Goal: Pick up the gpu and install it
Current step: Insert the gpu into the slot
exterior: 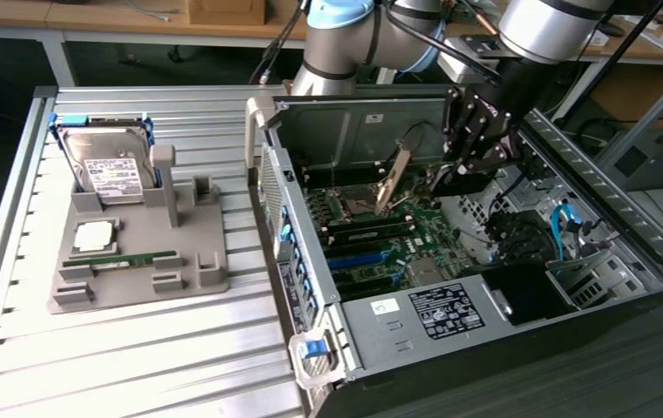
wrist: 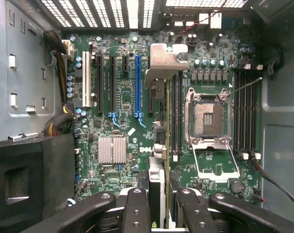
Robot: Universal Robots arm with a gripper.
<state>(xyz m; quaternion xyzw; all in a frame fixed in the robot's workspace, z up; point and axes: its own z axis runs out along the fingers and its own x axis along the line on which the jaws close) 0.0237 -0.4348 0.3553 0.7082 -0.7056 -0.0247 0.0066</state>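
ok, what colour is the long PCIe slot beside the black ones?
Blue. The slot shows best in the wrist view.

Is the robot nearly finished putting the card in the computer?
Done: the gpu is picked up, clamped in the gripper. Now: it hangs tilted over the motherboard. Left: it isn't in a slot yet; the blue slot is empty.

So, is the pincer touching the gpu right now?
Touching. The wrist view shows the gpu edge-on, clamped between the two inner fingers of the pincer.
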